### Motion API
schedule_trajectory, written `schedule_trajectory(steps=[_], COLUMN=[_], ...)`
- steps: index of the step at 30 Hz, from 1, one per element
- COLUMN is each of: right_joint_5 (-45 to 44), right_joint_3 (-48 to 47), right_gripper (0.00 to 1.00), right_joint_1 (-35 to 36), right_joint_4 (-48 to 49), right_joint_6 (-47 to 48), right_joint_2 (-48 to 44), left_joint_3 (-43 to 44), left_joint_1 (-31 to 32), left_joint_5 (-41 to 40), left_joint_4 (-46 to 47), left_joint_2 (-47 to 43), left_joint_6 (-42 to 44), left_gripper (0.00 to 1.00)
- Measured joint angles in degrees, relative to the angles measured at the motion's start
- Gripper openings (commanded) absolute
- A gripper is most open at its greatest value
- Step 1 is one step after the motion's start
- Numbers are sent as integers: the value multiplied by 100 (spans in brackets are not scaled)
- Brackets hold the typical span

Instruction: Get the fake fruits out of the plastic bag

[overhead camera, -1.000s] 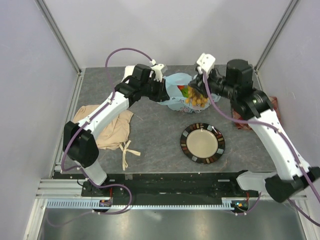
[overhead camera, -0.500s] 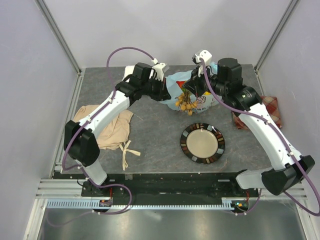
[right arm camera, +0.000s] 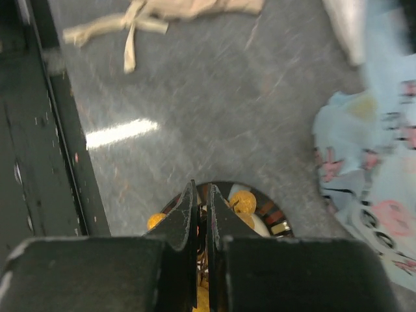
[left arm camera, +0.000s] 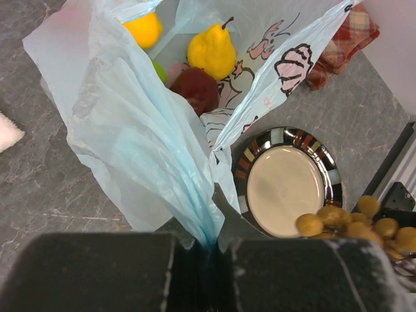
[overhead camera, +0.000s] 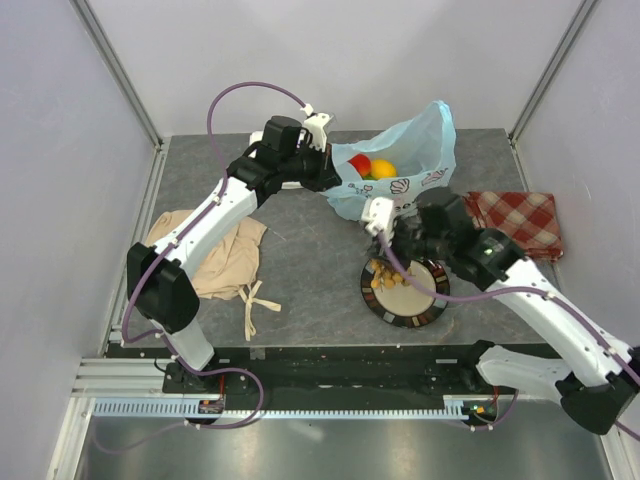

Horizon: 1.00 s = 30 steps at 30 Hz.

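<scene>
Several fruits [left arm camera: 211, 51] in bag [left arm camera: 130, 143] clenched by left gripper [left arm camera: 201, 250]; right gripper [right arm camera: 202, 218] holds berries [left arm camera: 338, 221] over plate [left arm camera: 260, 146].

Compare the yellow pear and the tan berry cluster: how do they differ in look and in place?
The pear is one smooth yellow piece; the berry cluster is many small tan balls. The pear lies inside the plastic bag; the berry cluster is outside it, over the plate, gripped by the right gripper. Both look glossy.

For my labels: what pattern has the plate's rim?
The plate rim: dark, red, brown and pale stripes; best in left wrist view.
</scene>
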State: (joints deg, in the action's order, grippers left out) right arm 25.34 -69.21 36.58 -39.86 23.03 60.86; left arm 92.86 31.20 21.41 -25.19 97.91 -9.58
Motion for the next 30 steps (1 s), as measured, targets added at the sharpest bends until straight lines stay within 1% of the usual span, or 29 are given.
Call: schedule_trajectory(steps=[4, 7, 9, 13, 19, 21, 25, 27, 29, 30], right_joint_5=[-426, -726, -929, -1196, -1340, -1373, -1510, -1624, -1690, -1711], right_joint_3=[907, 1432, 1635, 1746, 2039, 2184, 2730, 3003, 3174, 3209], right_gripper=[0, 0, 0, 0, 0, 2, 3, 8, 21, 24], right_joint_1=[656, 881, 944, 968, 1091, 1207, 1480, 1598, 1661, 1674], right_joint_4=[326, 612, 721, 994, 1613, 1884, 2334, 2441, 2461, 2463], right_joint_6=[699, 1128, 1375, 1720, 1882, 1906, 2068, 2164, 2227, 2236], right_joint_2=[271, 485, 544, 553, 584, 638, 658, 658, 658, 658], left_joint_3=[0, 0, -2, -44, -232, -262, -328, -385, -446, -463], left_joint_1=[0, 0, 0, 0, 0, 0, 0, 0, 0, 0], left_joint_5=[-39, -46, -59, -87, -136, -142, -142, -144, -144, -144], left_joint_4=[-2, -2, 0, 4, 0, -2, 7, 2, 0, 0], left_joint_2=[0, 0, 0, -2, -2, -2, -13, -20, -37, -46], left_joint_6=[33, 70, 94, 116, 133, 142, 160, 168, 179, 181], left_gripper=[1, 2, 1, 2, 2, 2, 2, 2, 2, 1])
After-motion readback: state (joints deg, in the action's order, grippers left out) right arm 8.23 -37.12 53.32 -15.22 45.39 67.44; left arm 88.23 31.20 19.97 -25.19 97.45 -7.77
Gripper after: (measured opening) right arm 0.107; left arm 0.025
